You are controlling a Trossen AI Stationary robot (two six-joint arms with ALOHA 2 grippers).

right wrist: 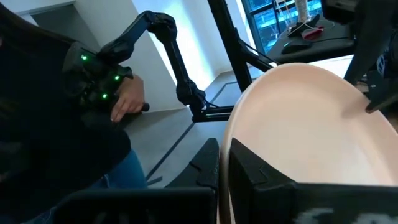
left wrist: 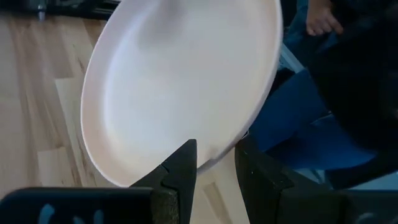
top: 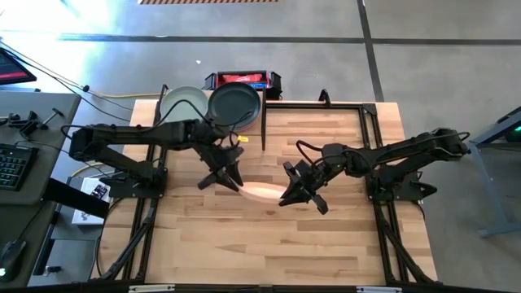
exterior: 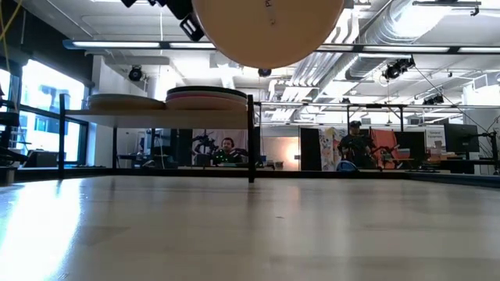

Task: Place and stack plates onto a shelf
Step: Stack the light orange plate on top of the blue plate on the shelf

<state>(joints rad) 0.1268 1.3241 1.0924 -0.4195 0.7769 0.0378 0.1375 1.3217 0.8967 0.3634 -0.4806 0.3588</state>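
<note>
Only the right end effector grips peach plate (top: 262, 193) midair.

A peach plate (exterior: 268, 30) hangs at the top of the low view, well above the wooden tabletop (exterior: 250, 230) — only its rounded underside shows, cut off by the upper edge. Just beside its left edge a dark bit of a robot arm (exterior: 176, 12) comes down from above; whether its fingers grip the rim cannot be told here. Farther back on the left stands the shelf (exterior: 156, 114) on thin black posts, carrying two low stacks of plates (exterior: 207, 97) side by side — the right stack shows a pinkish edge. Beyond the table, two people (exterior: 226, 150) sit in the room.
</note>
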